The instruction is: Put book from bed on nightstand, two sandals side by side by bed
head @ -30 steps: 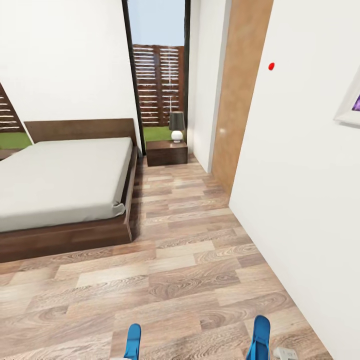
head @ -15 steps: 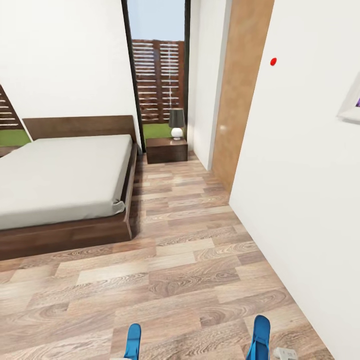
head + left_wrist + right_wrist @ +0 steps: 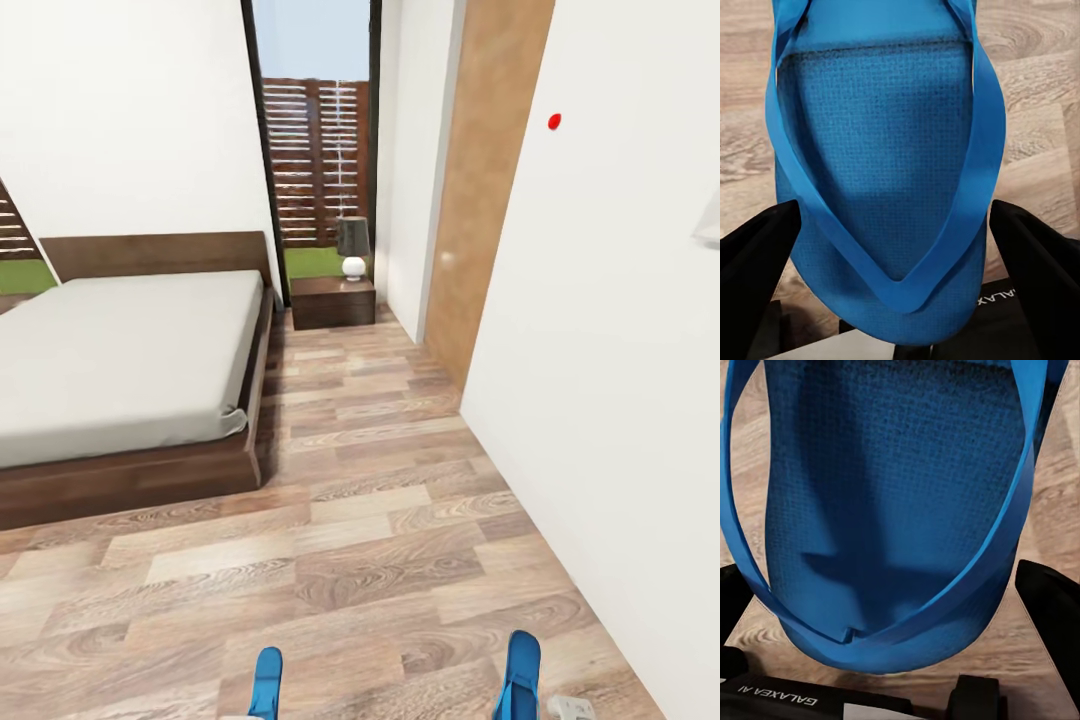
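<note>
Left gripper (image 3: 896, 300): its two black fingers (image 3: 754, 262) stand on either side of a blue sandal (image 3: 881, 165), closed on its toe end, so the sandal sticks out forward between them. Right gripper (image 3: 892, 652): its black fingers (image 3: 1054, 622) likewise sit either side of the other sandal (image 3: 892, 502), holding it by the toe end. From the head, both sandals show at the bottom edge, the left one (image 3: 266, 682) and the right one (image 3: 520, 672) well apart, pointing forward.
</note>
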